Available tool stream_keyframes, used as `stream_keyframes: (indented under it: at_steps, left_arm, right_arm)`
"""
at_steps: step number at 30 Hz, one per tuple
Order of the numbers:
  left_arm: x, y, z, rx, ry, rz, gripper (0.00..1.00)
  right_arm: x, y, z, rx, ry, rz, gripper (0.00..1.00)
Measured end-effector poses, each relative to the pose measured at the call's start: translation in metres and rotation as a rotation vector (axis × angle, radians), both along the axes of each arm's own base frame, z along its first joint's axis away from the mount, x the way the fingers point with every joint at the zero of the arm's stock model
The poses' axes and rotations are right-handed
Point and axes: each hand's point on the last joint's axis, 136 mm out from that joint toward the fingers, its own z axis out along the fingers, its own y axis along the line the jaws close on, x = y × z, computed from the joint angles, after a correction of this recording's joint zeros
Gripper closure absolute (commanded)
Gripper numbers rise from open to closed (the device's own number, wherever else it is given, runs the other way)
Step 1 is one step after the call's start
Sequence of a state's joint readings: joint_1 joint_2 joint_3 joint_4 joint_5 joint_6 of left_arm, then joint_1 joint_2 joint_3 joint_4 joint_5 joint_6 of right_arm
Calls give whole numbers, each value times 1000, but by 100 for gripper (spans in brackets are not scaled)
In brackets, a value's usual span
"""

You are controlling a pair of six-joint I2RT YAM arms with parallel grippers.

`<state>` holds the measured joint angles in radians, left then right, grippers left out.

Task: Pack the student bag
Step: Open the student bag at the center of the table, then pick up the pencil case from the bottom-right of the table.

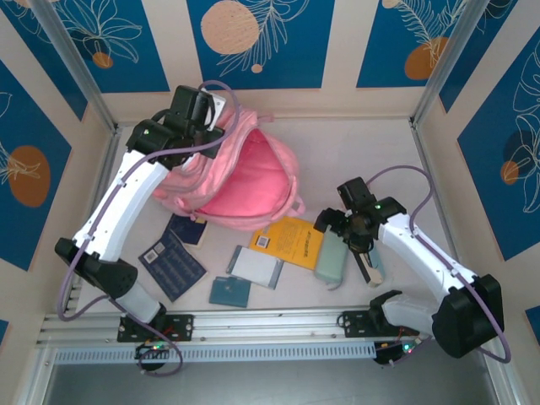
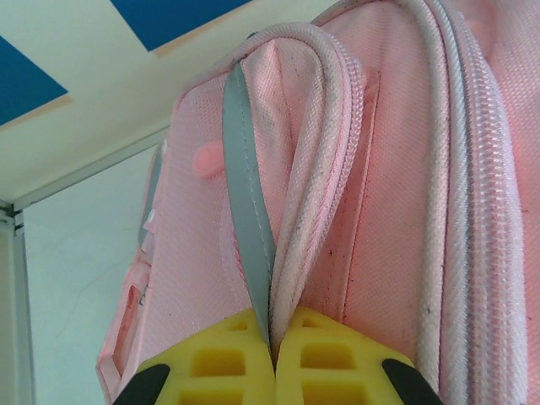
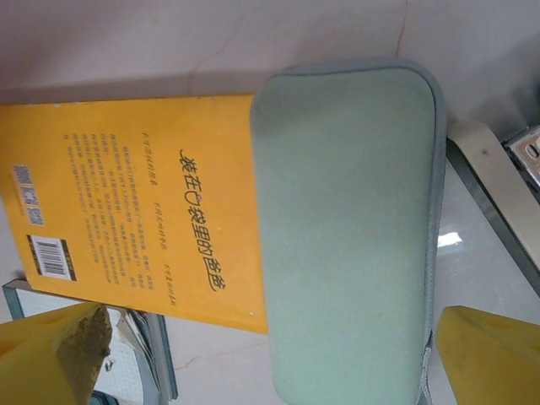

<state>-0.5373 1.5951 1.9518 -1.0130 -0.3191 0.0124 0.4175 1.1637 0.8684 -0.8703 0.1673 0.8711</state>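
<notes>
Yellow pads [image 2: 228, 367] of left end effector [image 2: 274, 359] are pressed fully together, pinching a grey strap [image 2: 245, 194] plus the pink piped rim of the student bag [image 2: 396, 211]. In the top view, the student bag [image 1: 253, 181] lies on the worktop [image 1: 363, 152], mouth gaping, pink lining showing, with left end effector [image 1: 202, 105] at its far-left edge. Right end effector [image 3: 270, 371] is spread wide, holding nothing, its fingers [image 3: 55, 350] straddling a mint-green pouch [image 3: 346, 228]. The pouch overlaps a yellow book [image 3: 126, 202], back cover up, barcode visible. In the top view, the yellow book [image 1: 289, 240] sits just off the bag's near-right edge, the pouch [image 1: 331, 261] on the book's side away from the bag, and right end effector [image 1: 350, 229] over the pouch. A dark blue booklet [image 1: 187, 228] touches the bag's near-left edge. A dark blue gridded card [image 1: 171, 264], a grey notebook [image 1: 253, 266] and a small teal book [image 1: 229, 292] lie nearer the arm bases than the bag.
</notes>
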Motion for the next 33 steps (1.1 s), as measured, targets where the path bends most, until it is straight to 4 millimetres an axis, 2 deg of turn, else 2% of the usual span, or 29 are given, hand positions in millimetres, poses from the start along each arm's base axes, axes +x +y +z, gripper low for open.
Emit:
stream_keyframes:
  at_steps: [4, 9, 13, 17, 22, 23, 25, 27, 30, 33]
  left_arm:
    - [-14, 6, 8, 57, -30, 15, 100]
    - [-29, 22, 35, 101, -125, 68, 100]
    - [-38, 28, 42, 109, -144, 86, 100]
    - [-50, 26, 16, 98, -83, 81, 100]
    - [-65, 10, -49, 13, 85, 65, 100]
    - [-68, 4, -65, -20, 131, 59, 100]
    - [-73, -9, -85, -84, 193, 46, 100]
    - [-77, -20, -95, -148, 234, 38, 100]
    - [-75, -31, -95, -221, 242, 45, 100]
    - [-72, -35, -96, -262, 242, 58, 100]
  right_arm:
    - [-5, -1, -13, -31, 47, -15, 1]
    - [-16, -8, -37, -79, 133, -59, 1]
    - [-23, -13, -49, -101, 170, -75, 1]
    - [-21, -11, -57, -103, 182, -75, 1]
    - [-17, -7, -68, -90, 185, -72, 0]
    - [-17, -6, -70, -86, 189, -71, 2]
    - [-16, -3, -74, -75, 188, -64, 10]
    - [-16, -2, -77, -75, 193, -66, 18]
    - [-17, -2, -78, -77, 193, -64, 31]
    - [-15, -3, -75, -79, 174, -72, 35]
